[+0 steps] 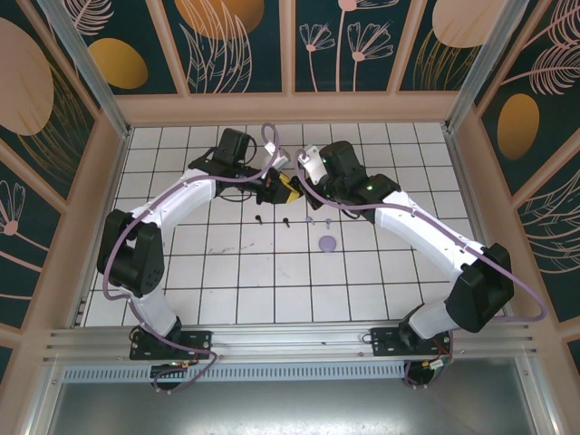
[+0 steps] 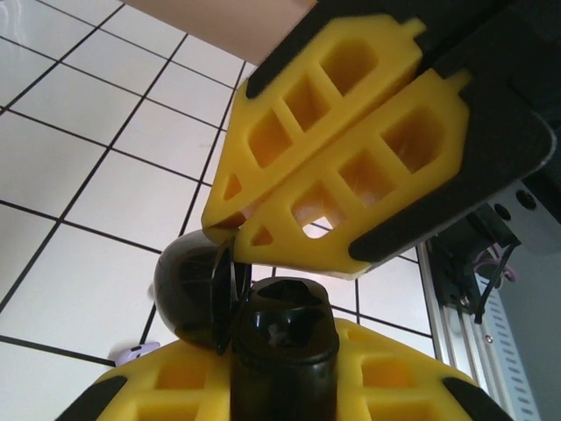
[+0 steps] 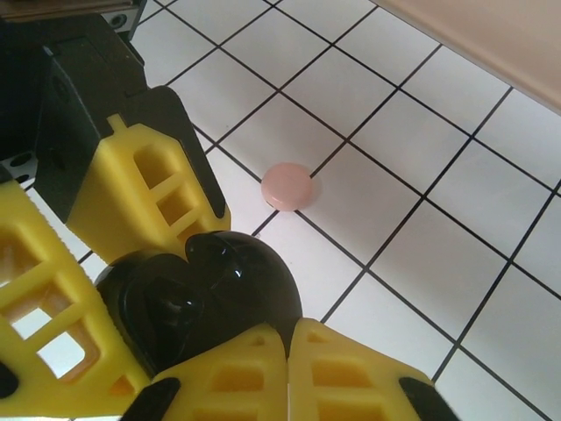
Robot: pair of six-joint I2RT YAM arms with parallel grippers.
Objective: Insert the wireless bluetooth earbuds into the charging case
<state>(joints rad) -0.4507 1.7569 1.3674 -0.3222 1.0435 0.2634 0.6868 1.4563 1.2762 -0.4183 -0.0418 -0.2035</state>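
Observation:
A glossy black charging case (image 2: 280,338) hangs above the table between both arms, its domed lid (image 2: 186,294) swung open. My left gripper (image 2: 285,377) is shut on the case's body, one yellow finger on each side. My right gripper (image 3: 289,351) is pinched shut on the lid's (image 3: 237,276) edge, its fingers almost touching. From the top view the two grippers meet at the back middle, left (image 1: 272,188) and right (image 1: 294,186). Two black earbuds (image 1: 260,219) (image 1: 286,221) lie on the tiles just in front of them, and small lavender earbuds (image 1: 311,220) lie to their right.
A round lavender case (image 1: 327,243) lies shut on the white grid table (image 1: 227,272). A pink round case (image 3: 287,186) lies on the tiles below the left gripper. Wooden walls close in the back and sides, and a metal rail (image 1: 290,340) runs along the near edge.

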